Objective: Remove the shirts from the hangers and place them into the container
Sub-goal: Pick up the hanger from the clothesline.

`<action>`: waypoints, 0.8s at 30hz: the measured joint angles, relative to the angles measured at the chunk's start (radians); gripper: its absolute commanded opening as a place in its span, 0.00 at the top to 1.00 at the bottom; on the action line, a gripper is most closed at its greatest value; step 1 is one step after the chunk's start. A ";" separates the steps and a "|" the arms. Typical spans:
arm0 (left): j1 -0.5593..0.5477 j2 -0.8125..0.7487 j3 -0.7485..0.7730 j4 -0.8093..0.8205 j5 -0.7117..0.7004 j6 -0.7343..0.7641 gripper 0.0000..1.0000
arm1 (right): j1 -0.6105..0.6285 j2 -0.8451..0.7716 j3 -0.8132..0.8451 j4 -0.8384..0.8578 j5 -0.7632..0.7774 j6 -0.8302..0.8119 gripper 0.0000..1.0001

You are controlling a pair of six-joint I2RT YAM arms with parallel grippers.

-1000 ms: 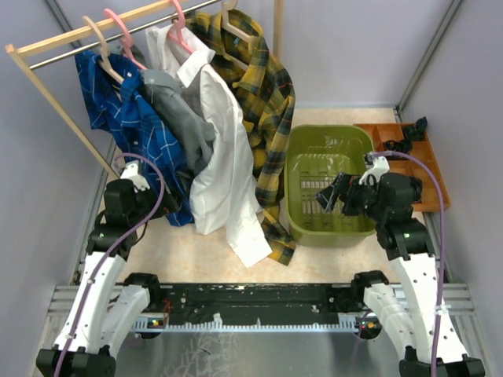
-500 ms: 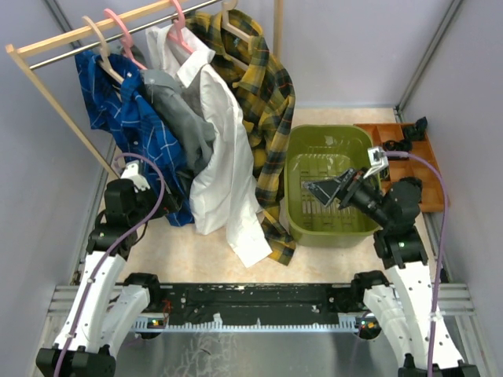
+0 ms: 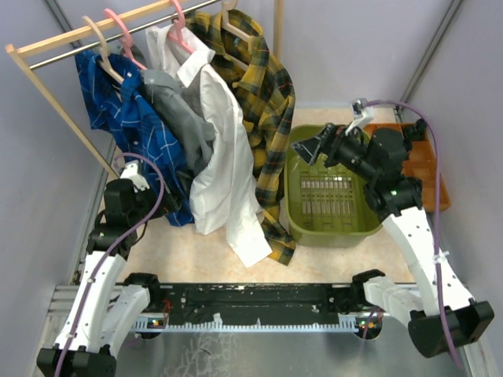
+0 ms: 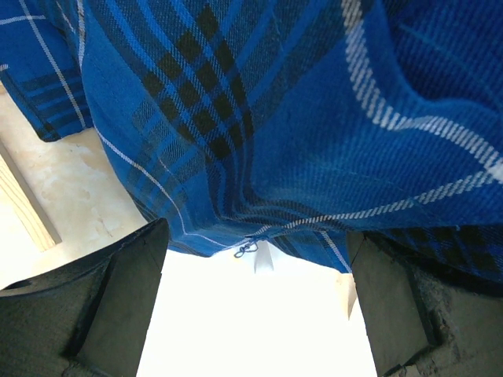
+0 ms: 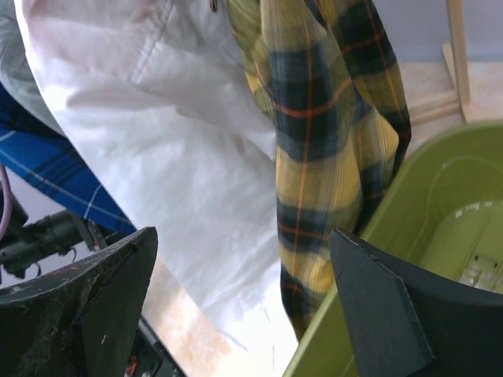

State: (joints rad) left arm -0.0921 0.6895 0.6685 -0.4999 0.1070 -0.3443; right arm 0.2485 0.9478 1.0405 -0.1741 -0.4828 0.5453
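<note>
While all four shirts (image 3: pixel 224 157) hang on hangers (image 3: pixel 118 23) from the rack (image 3: pixel 47 43), the basin (image 3: pixel 314 229) sits just right of the plaid shirt (image 3: pixel 267 102). Over the basin's far rim hovers the right gripper (image 3: pixel 314 145), spread and empty, with the orange tray (image 3: pixel 436 184) just beside its arm. Released too, the left gripper (image 4: pixel 255 232) faces the blue shirt (image 4: pixel 275 102); bare tabletop (image 3: pixel 196 259) lies nearer the bases.

Soft woven cloth shirts (image 3: pixel 224 165), smooth plastic container (image 3: pixel 326 228), pale wood rack (image 3: pixel 47 94) — metal rod (image 3: pixel 59 56)
</note>
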 measured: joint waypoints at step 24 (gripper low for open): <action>0.055 -0.063 -0.008 0.030 0.032 0.006 0.01 | 0.156 0.806 0.941 -0.082 0.207 -0.329 0.43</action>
State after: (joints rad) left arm -0.0372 0.6270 0.6605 -0.4698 0.1394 -0.3382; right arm 0.4046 1.7535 1.9820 -0.2558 -0.2760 0.2165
